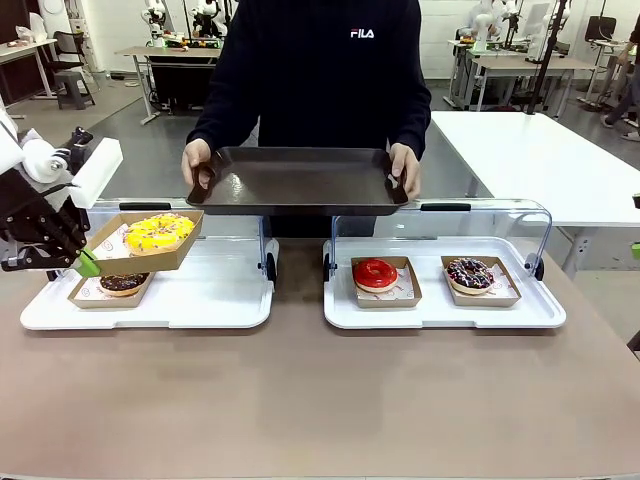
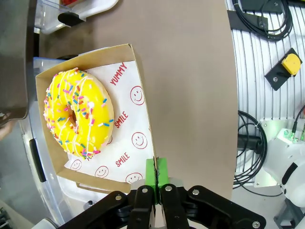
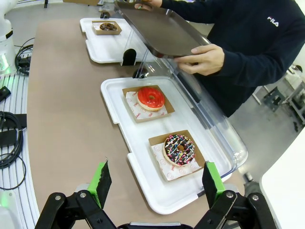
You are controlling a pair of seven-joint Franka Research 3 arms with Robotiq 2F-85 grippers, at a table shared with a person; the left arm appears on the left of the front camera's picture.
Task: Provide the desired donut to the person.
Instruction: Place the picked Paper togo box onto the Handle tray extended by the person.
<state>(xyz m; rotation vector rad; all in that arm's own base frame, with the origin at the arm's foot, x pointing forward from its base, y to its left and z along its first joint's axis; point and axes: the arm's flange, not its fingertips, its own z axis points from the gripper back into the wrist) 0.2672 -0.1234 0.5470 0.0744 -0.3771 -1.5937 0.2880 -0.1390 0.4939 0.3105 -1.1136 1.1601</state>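
**Thin edge grip on a loaded box: mind the sag and the raised lid**

Your left gripper (image 2: 156, 172) is pinched fully closed on one wall of the cardboard box (image 2: 95, 58), and nothing else supports the box. The yellow sprinkled donut (image 2: 78, 113) sits well out from that pinch, so its weight hangs off a thin card wall. A quick swing or wrist roll could fold the wall or tip the box and slide the donut out.

In the front view the box hangs above the left white tray (image 1: 200, 300), near a boxed chocolate donut (image 1: 123, 283). The raised clear lid (image 1: 232, 222) stands between the box and the person's dark tray (image 1: 295, 180). Carry too low and you may clip it.

The person holds the dark tray in the air with a hand (image 1: 197, 160) at each end, so a hard set-down could knock it.

Your right gripper (image 3: 155, 183) is spread wide and holds nothing, out to the right of the right white tray (image 3: 143, 138).
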